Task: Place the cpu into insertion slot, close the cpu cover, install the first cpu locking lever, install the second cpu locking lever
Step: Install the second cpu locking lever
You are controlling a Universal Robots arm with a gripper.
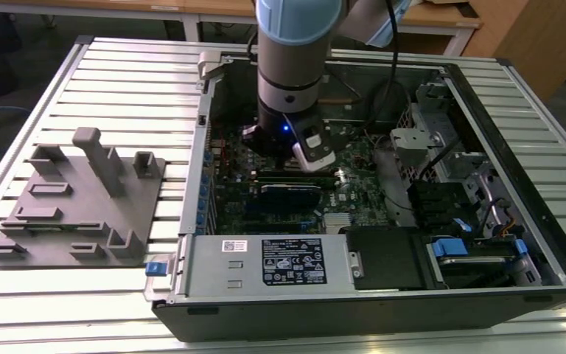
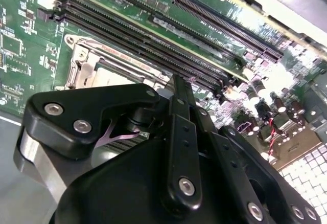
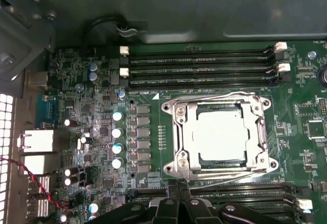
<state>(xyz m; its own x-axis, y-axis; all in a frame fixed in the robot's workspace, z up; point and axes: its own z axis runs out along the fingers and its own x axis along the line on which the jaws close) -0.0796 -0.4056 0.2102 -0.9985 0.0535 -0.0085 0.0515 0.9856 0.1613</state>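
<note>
Chip [image 3: 220,132] sat in socket [image 3: 220,133] w/ cover [image 3: 180,132] down, frame center-right; claw [image 3: 176,189] clenched empty near lever [image 3: 225,179]; best hook it squarely.

Cpu [image 3: 220,133] top is showing pale, smooth metal; cover [image 3: 179,132] is gleaming as bright silvery metal; board [image 3: 299,127] is looking glossy green; gripper [image 2: 176,98] is showing matt black plastic with shiny screws.
</note>
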